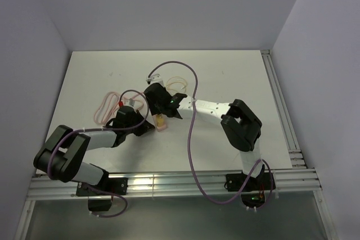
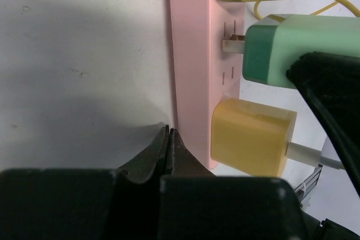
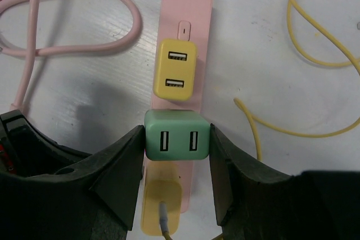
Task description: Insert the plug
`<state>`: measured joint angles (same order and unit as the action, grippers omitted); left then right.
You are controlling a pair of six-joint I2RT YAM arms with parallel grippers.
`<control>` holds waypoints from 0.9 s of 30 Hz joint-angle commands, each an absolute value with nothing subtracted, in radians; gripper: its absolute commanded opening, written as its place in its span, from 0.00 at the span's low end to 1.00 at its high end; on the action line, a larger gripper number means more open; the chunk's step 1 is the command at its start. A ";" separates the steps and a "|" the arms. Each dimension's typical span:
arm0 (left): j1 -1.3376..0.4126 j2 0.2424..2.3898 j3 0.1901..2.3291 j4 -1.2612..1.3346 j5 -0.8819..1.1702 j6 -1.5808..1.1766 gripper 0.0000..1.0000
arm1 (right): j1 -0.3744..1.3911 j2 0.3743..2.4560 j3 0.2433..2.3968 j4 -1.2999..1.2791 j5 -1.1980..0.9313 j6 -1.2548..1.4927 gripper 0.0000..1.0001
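Pinching the green plug between the right gripper's fingers, square over the pink power strip's middle socket, prongs showing, not fully seated. Parking the left gripper, clenched empty, at the strip's side, apparently to brace it against the push.

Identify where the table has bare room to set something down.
Free: far right of the table, beyond the right arm; far left corner, behind the pink cable. Crowded: the middle, around the pink power strip, green plug and yellow cable.
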<state>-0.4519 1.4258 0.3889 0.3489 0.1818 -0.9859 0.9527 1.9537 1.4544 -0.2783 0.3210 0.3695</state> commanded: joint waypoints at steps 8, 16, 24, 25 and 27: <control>-0.443 1.473 0.411 0.436 0.244 -0.991 0.01 | 0.973 1.987 1.519 -0.350 0.448 0.434 0.00; -0.442 1.460 0.425 0.414 0.245 -0.982 0.01 | 0.973 1.991 1.511 -0.316 0.427 0.411 0.00; -0.439 1.473 0.429 0.420 0.259 -0.979 0.01 | 0.974 2.017 1.514 -0.313 0.397 0.402 0.00; -0.439 1.474 0.430 0.420 0.258 -0.979 0.01 | 0.974 2.020 1.517 -0.316 0.396 0.402 0.00; -0.439 1.473 0.430 0.419 0.258 -0.979 0.01 | 0.974 2.026 1.514 -0.316 0.396 0.403 0.00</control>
